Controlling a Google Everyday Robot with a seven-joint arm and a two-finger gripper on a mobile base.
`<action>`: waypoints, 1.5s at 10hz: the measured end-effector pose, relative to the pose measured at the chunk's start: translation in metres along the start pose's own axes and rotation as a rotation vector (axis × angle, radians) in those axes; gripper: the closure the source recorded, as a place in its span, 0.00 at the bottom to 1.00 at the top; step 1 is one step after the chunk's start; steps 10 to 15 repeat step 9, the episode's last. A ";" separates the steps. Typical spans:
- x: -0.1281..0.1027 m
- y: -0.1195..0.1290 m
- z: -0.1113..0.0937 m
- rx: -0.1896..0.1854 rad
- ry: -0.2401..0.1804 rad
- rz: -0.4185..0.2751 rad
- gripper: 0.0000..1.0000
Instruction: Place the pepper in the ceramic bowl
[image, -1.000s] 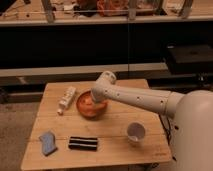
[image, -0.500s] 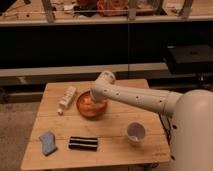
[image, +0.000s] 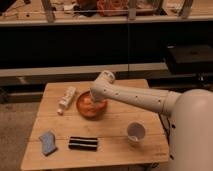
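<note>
While the white arm (image: 135, 96) reaches from the right side of the frame, the gripper (image: 93, 102) is above the ceramic bowl (image: 91, 105), just left of the frame's centre on the wooden table (image: 115, 142). I cannot tell how the jaws stand, and the pepper is not clearly visible. A white cup (image: 135, 132) stands at lower right, a bottle (image: 66, 99) lies left of the bowl

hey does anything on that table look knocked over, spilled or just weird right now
Only the white bottle lies on its side, left of the ceramic bowl. The claw hovers over the bowl. The white cup stands upright; nothing looks spilled.
</note>
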 end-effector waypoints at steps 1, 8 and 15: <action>0.001 0.000 0.001 0.000 0.001 -0.001 0.60; -0.002 -0.004 0.003 0.001 0.001 -0.018 0.48; -0.001 -0.004 0.003 0.002 0.002 -0.020 0.48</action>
